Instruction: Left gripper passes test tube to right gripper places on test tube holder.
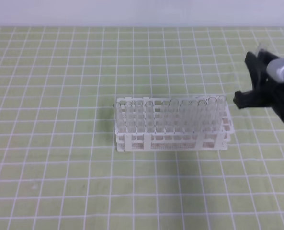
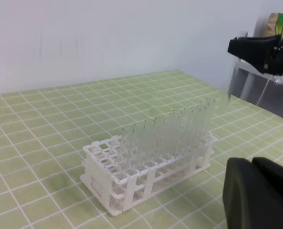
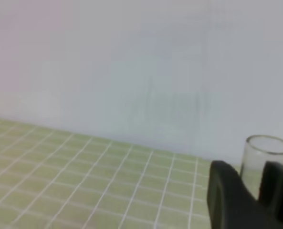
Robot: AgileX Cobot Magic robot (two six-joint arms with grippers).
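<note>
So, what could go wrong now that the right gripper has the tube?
1. The right gripper pinches the clear test tube near its open top only, so the tube may swing or slip.
2. The rack already holds a full row of tubes; the hanging tube may knock them when it comes down.
3. The tube is clear and hard to see, so it could miss a hole.

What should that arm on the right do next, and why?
Probably carry the tube left, over the rack, keeping it upright. The right gripper is shut on the tube and hangs beside the rack's right end, above the mat, not over any hole.
</note>
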